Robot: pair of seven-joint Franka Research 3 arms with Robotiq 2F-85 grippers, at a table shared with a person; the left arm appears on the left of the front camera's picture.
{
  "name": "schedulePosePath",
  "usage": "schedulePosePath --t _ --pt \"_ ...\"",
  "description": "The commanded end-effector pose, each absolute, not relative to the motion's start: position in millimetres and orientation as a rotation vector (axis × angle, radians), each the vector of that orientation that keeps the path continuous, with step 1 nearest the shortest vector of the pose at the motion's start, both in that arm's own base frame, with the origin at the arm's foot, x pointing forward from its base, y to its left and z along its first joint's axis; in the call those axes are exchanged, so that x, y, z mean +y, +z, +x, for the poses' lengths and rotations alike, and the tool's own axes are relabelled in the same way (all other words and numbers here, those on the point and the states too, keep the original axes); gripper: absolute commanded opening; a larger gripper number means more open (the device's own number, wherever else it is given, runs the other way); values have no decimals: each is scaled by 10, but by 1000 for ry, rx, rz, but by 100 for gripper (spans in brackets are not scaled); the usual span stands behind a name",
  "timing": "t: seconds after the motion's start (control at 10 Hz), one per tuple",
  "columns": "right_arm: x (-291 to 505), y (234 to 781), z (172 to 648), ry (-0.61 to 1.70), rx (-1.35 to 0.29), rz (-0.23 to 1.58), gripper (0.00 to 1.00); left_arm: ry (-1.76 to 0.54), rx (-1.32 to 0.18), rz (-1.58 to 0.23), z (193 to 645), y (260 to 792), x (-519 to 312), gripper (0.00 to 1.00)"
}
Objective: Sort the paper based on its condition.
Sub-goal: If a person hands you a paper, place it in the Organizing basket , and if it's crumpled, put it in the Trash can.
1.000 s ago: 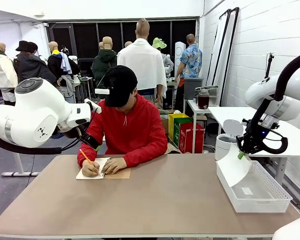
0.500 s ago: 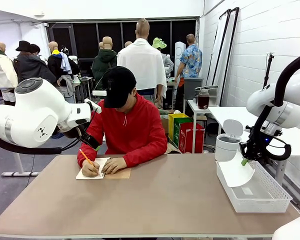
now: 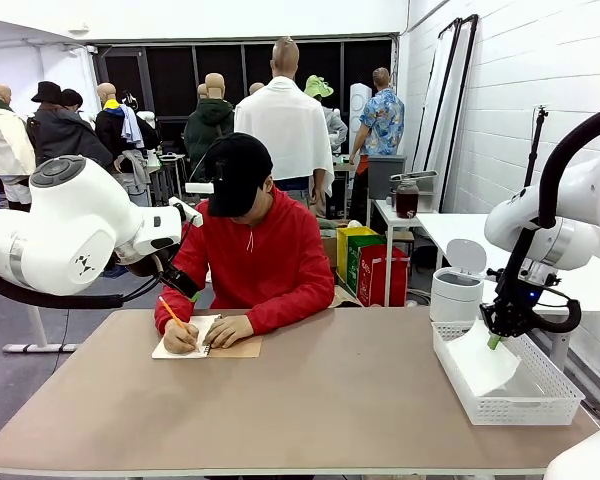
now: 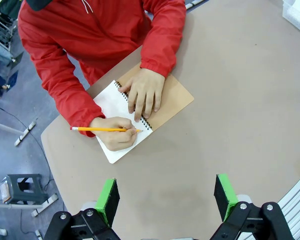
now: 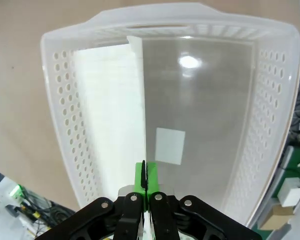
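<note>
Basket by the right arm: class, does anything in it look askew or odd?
The paper stands curled, not flat, in the basket, its upper edge pinched by the right pincer. Nothing looks damaged.

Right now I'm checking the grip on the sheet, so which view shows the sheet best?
The right wrist view: the right gripper pinches the sheet between shut pads, and it hangs into the basket. The front view shows it from afar, curled down inside the basket. The left wrist view faces the notebook instead.

Matt white paper; glossy perforated plastic basket; smooth matt tan table; brown cardboard notebook cover
</note>
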State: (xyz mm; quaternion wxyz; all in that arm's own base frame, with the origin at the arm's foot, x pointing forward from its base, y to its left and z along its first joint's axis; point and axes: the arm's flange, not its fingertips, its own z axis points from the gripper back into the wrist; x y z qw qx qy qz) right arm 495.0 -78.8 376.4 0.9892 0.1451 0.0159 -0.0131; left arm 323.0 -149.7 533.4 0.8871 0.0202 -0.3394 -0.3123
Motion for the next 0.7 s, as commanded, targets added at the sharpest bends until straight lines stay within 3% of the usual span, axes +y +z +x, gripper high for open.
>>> schedulePosePath --t 0.0,0.5,0.6 --pt "-848 3717 5045 -17 10 251 0 -650 -707 43 3226 5338 -1497 100" --pt "-725 3615 5046 -56 88 230 0 -650 -707 43 3226 5338 -1497 100" --pt "-706 3636 5035 -59 93 215 19 -650 -707 43 3226 5338 -1497 100"
